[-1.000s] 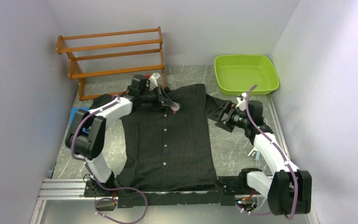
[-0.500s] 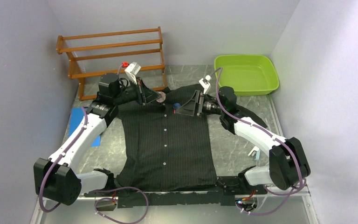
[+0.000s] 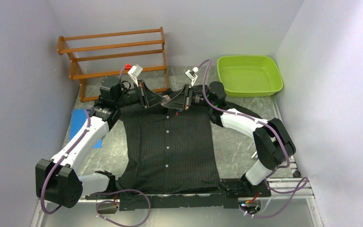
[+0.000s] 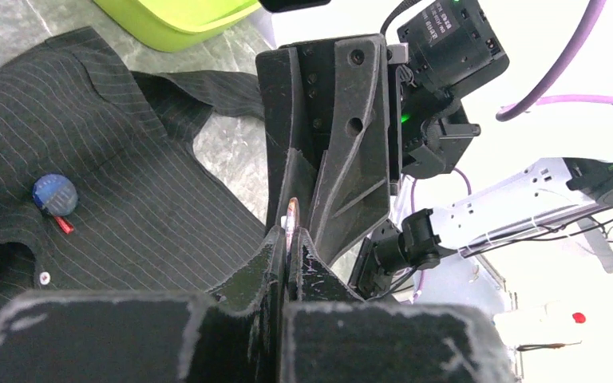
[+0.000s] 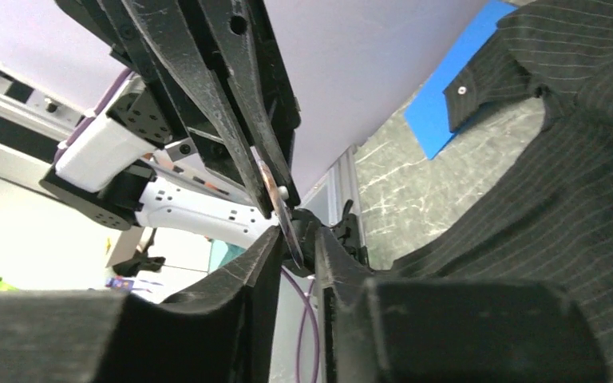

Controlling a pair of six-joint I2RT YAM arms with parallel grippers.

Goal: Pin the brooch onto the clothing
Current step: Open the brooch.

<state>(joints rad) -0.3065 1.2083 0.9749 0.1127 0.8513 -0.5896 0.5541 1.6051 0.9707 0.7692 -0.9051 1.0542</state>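
The clothing (image 3: 170,146), a black pinstriped shirt with white buttons, lies flat on the table between the arms. Above its collar the left gripper (image 3: 163,99) is shut on the brooch (image 4: 290,217), a thin pinkish disc seen edge-on. The right gripper (image 3: 172,101) faces it tip to tip. In the right wrist view the brooch (image 5: 279,203) sticks down between the right gripper's (image 5: 297,239) narrowed jaws. It lies against one finger, with a small gap on the other side. A round blue badge (image 4: 54,194) with a red tag sits on the shirt below.
A wooden rack (image 3: 113,52) stands at the back left and a green tub (image 3: 249,74) at the back right. A blue pad (image 3: 81,125) lies left of the shirt. A shirt sleeve (image 4: 199,84) trails toward the tub.
The right arm swung in from the right to meet the left gripper, and its jaws narrowed around the brooch. The left gripper rose off the collar and stayed shut.
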